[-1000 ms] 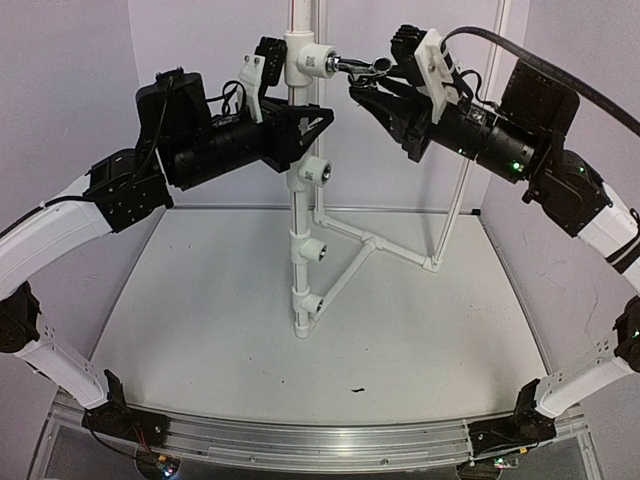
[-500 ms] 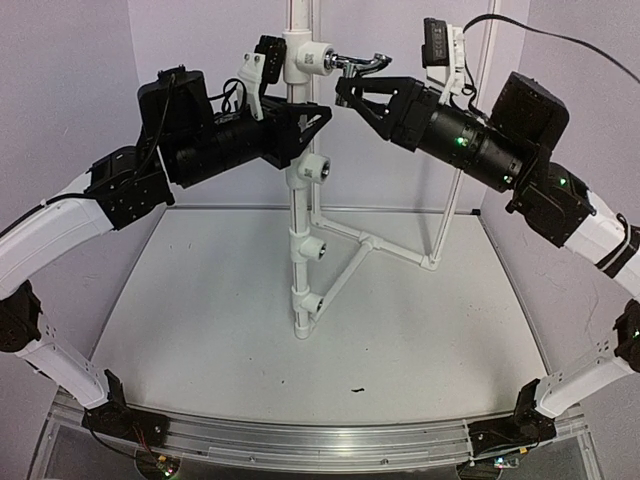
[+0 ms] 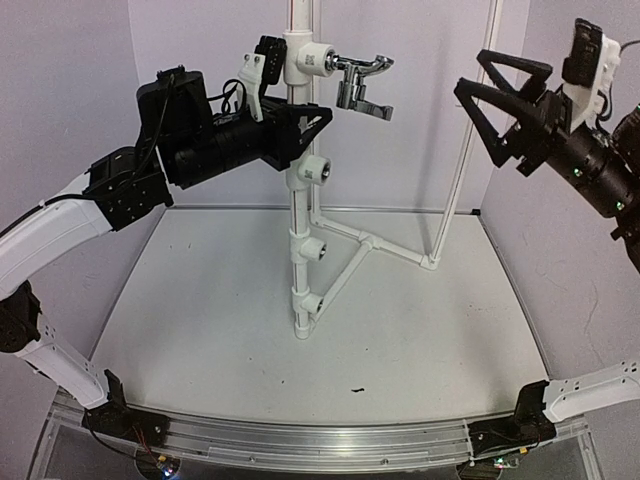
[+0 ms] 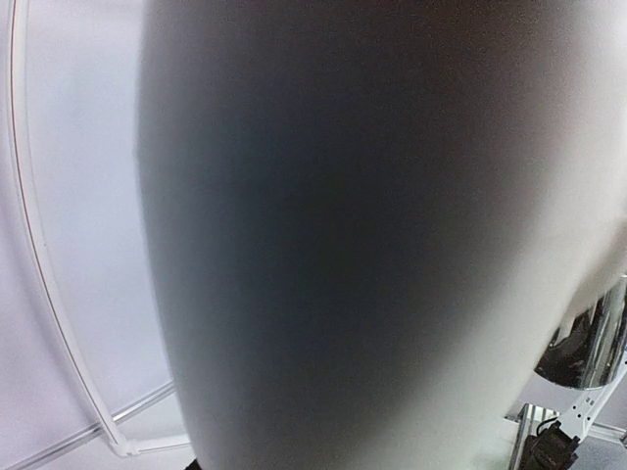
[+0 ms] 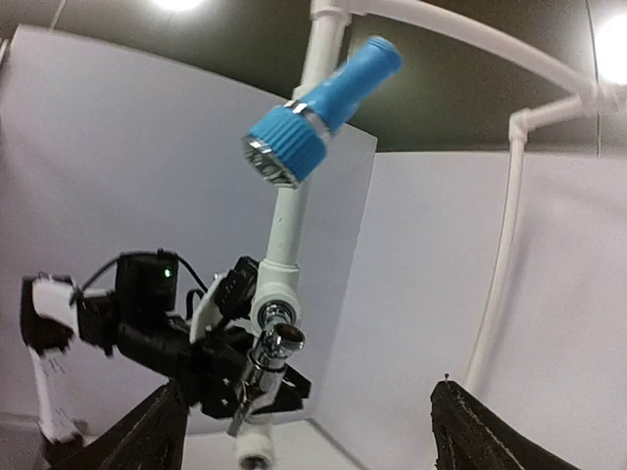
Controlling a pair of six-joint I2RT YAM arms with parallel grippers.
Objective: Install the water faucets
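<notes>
Right end effector [image 3: 470, 70] spread wide, well apart from faucet [image 3: 360, 85]; left end effector [image 3: 305, 118] clamped on upright pipe [image 3: 298, 205].

One faucet [image 3: 358, 82], three open fittings [image 3: 316, 169]

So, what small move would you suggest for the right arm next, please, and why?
Probably swing the right end effector down and away to fetch another tap. It is open and empty, apart from the tap that sits in the top fitting, while three lower fittings are bare. No spare tap shows in these views.
</notes>
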